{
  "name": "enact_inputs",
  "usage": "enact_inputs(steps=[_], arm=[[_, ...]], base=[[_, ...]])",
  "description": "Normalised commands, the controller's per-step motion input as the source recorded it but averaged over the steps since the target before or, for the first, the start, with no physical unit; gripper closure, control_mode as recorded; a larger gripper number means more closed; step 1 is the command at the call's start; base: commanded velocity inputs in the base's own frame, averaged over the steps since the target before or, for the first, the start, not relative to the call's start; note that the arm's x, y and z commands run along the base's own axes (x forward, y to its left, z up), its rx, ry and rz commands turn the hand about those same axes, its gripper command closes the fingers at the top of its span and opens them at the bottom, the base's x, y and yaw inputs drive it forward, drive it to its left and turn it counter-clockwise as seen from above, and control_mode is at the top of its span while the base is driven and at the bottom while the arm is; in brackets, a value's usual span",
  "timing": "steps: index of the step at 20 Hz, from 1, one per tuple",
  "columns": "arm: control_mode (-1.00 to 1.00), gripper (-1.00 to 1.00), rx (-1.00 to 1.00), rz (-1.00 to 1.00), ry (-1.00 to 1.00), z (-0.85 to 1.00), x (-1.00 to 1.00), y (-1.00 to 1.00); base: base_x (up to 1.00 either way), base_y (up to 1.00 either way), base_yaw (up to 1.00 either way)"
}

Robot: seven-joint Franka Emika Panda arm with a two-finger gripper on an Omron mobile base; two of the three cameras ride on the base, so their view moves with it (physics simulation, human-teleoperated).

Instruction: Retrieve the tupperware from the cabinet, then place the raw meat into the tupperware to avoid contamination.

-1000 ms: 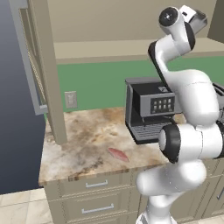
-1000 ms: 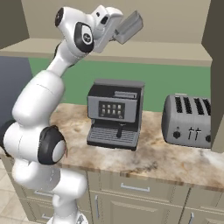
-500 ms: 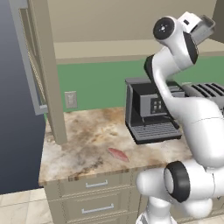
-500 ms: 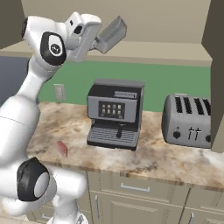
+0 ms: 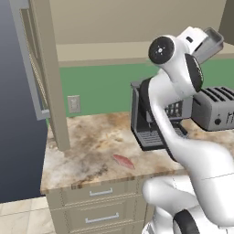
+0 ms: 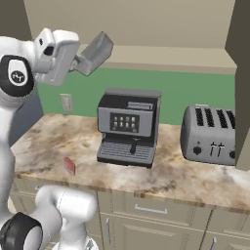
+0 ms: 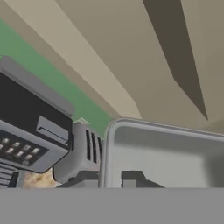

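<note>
While I hold the arm raised, the parts read as follows.

Gripper [image 6: 80, 59]: clenched on the tupperware, carried high in front of the open cabinet, above the counter.
Tupperware [image 6: 95, 52]: translucent grey container, tilted, held by one edge; in the hand view its rim [image 7: 162, 127] crosses the lower right, with the two dark fingertips [image 7: 129, 180] at its near wall.
Same tupperware, left base view [image 5: 209, 45]: it sits at the end of the wrist, above the toaster.
Raw meat [image 5: 123, 161]: pinkish slab lying flat on the counter near the front edge, left of the coffee machine, well apart from the container; in the right base view [image 6: 69, 166] I see it beside the arm's base.
Cabinet [image 5: 137, 27]: beige, door swung open at left, with a long silver handle [image 5: 28, 68].
Coffee machine [image 6: 128, 127]: black and grey, standing on the counter.
Toaster [image 6: 209, 135]: silver, to the right of the coffee machine.
Counter [image 6: 185, 178]: mottled stone over beige drawers [image 5: 98, 193].
</note>
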Motion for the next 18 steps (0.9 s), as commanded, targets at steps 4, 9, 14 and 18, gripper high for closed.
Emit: enact_inputs(steps=[4,9,14,18], arm=[[-1.0,1.0,0.0,0.07,0.0,-0.31,-0.9,0.84],[-1.0,1.0,0.0,0.19,0.0,-0.29,-0.7,0.83],[-1.0,1.0,0.0,0.19,0.0,-0.33,-0.61,0.66],[-1.0,1.0,0.06,0.14,0.0,-0.39,-0.42,0.42]], base=[[0.0,0.0,0.0],[0.0,0.0,0.0],[0.0,0.0,0.0],[0.0,0.0,0.0]])
